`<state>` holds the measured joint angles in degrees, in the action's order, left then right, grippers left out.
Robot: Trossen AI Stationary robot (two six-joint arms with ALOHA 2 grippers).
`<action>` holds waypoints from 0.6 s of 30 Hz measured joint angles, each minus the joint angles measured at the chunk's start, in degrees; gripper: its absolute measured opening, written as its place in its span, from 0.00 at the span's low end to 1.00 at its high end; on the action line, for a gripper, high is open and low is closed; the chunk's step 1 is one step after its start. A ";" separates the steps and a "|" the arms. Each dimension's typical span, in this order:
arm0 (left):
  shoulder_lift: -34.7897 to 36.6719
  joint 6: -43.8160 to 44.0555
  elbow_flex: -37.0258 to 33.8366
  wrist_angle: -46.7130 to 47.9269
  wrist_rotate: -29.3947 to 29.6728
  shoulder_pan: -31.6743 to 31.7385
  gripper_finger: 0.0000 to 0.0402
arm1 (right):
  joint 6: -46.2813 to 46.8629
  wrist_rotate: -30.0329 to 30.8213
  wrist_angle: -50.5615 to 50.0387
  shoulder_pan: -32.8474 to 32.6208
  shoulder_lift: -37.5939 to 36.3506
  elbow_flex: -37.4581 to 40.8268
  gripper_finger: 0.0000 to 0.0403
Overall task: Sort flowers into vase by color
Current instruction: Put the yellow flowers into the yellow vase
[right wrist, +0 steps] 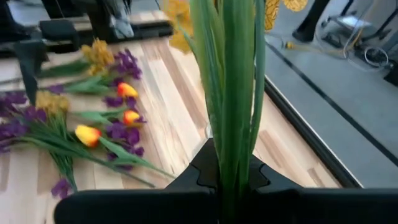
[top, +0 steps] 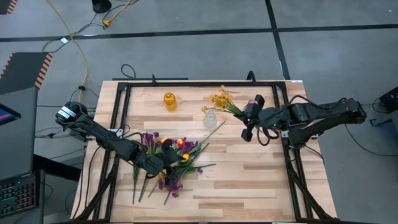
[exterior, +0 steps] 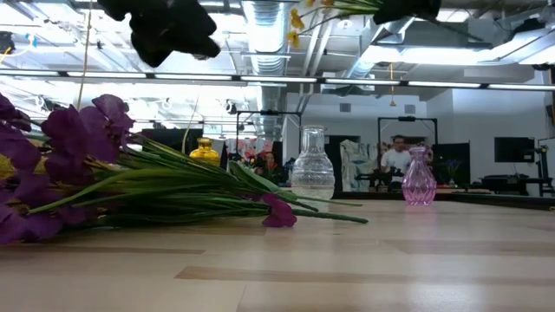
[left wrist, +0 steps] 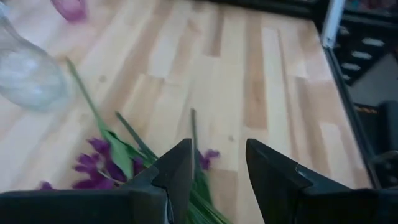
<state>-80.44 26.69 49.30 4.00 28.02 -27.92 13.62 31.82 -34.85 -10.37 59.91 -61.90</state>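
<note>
Pinching a bundle of green stems in my right gripper, fingers pressed tight on them, I hold the yellow flowers up over the far middle of the table, their heads just above and beside the clear vase. That vase stands upright with bare wood all around it; the yellow vase stands apart from it toward the far left, close to the black frame that rims the tabletop. A pink vase shows in the low view; I cannot place it from above.

My left gripper hangs over the heap of purple flowers and orange-yellow tulips at the near left, fingers spread and gripping nothing, a loose stem lying between and below them. The heap fans toward the table's near edge, stems trailing rightward.

Open boards stretch across the near right half, clear up to the frame rail under my right arm.
</note>
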 joint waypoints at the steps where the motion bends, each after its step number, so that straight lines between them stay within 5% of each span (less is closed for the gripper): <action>1: 0.00 -0.60 0.00 -0.52 1.46 0.02 0.34 | -0.13 -0.01 2.30 0.00 -0.95 1.81 0.10; 9: -0.10 -8.00 0.00 -8.66 5.86 2.99 0.34 | -4.91 -0.96 23.36 0.00 -5.63 14.37 0.10; 18: -0.22 -9.84 0.00 -16.84 5.69 8.45 0.34 | -13.58 -3.55 48.55 0.00 -1.85 22.11 0.10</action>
<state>-80.66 16.85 49.30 -12.84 33.71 -19.47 0.04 28.28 13.70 -10.38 58.07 -39.79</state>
